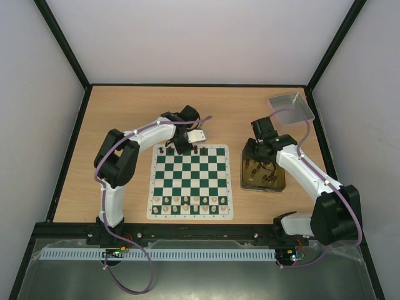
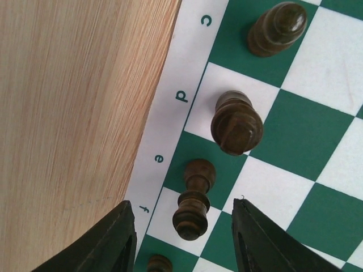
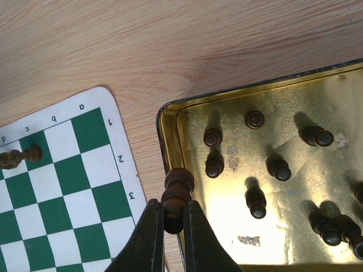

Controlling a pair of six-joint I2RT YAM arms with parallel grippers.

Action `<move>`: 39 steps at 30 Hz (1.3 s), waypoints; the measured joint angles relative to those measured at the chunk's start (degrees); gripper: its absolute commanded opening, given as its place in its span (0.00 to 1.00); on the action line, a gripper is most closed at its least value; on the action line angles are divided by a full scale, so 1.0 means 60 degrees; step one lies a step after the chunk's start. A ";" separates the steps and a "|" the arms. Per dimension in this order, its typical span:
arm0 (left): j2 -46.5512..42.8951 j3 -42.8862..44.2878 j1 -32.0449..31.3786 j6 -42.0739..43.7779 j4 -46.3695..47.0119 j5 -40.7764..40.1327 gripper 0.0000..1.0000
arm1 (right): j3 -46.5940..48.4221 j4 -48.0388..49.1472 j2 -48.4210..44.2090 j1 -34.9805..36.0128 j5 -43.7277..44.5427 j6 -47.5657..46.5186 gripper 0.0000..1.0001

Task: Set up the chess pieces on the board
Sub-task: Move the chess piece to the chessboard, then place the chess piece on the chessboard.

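The green-and-white board (image 1: 190, 182) lies in the middle of the table. My left gripper (image 2: 182, 205) hangs open over its far edge, in the top view (image 1: 183, 149). A dark piece (image 2: 193, 204) stands on the board between the fingers, clear of both. Two more dark pieces (image 2: 235, 123) (image 2: 277, 28) stand along the same row, and a small one (image 2: 159, 263) shows at the bottom edge. My right gripper (image 3: 173, 212) is shut on a dark piece (image 3: 177, 195), held above the left rim of the gold tin (image 3: 169, 122). Several dark pieces (image 3: 256, 201) stand inside the tin.
Cream pieces (image 1: 187, 204) fill the board's two near rows. The gold tin (image 1: 245, 178) sits just right of the board, and a grey tray (image 1: 290, 107) is at the back right corner. Board corner (image 3: 62, 187) lies left of the tin.
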 measured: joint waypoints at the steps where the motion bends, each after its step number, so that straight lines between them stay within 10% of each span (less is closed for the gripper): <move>1: 0.0000 0.0000 0.0000 0.0000 0.0011 -0.0025 0.49 | 0.0000 0.0000 0.0000 0.0000 0.0000 0.0000 0.02; 16: -0.0175 -0.0004 0.0168 -0.0069 0.0018 0.0007 0.63 | 0.0240 -0.0102 0.0000 0.0000 0.0131 -0.0004 0.02; 24: -0.2674 -0.0736 0.1672 -0.0372 -0.0036 0.1727 0.72 | 0.1297 -0.0412 0.0015 0.0055 0.0342 -0.0087 0.02; 31: -0.4462 -0.1840 0.3912 -0.0703 -0.0015 0.3497 0.73 | 0.3493 -0.0645 0.1140 0.1104 0.0594 -0.0266 0.02; 39: -0.4790 -0.3388 0.4193 -0.1260 0.0277 0.4186 0.74 | 0.7752 -0.1545 0.4987 0.3122 0.0922 -0.0769 0.02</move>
